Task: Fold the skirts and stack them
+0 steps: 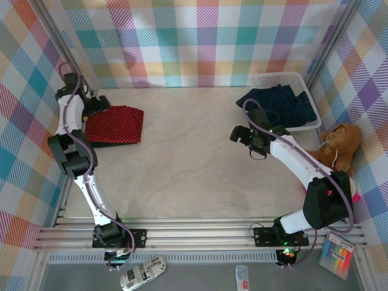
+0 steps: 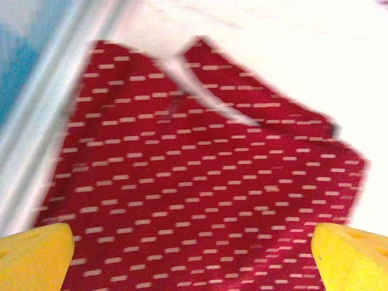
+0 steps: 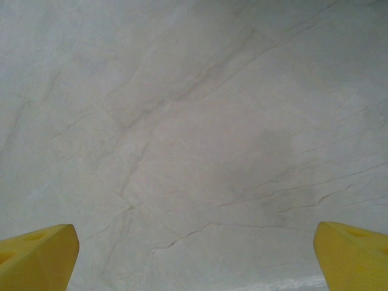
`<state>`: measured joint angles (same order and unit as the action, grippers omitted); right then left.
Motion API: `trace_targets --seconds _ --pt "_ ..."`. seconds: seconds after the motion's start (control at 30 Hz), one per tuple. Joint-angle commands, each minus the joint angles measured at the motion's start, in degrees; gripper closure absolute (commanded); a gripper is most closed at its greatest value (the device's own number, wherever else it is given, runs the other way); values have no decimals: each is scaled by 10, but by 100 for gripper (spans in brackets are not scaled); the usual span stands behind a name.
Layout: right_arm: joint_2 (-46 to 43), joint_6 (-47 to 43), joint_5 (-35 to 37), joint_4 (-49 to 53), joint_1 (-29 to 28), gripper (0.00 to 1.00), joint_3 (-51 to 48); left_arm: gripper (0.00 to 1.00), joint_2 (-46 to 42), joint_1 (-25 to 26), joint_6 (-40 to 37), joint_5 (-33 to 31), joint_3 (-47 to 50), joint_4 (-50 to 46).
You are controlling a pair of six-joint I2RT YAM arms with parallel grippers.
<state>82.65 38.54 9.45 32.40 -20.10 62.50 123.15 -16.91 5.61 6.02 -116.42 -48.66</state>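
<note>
The red dotted skirt [image 2: 206, 194] lies folded on the desk [image 1: 182, 163] right beneath my left jaws, spread wide; the denim skirts [image 1: 279, 104] sit in the basket [image 1: 279, 77] behind my right jaws, spread too

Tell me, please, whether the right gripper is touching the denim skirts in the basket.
Apart. The right wrist view shows the right gripper open over bare table; in the top view the denim skirts lie in the basket behind it.
</note>
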Motion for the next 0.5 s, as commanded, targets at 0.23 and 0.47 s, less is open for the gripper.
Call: trace_targets --seconds 0.23,0.47 --pt "-40 -60 5 2 60 1 17 0 141 35 81 1 25 -7" --pt "-45 -117 -29 13 152 1 48 0 158 46 108 54 80 27"
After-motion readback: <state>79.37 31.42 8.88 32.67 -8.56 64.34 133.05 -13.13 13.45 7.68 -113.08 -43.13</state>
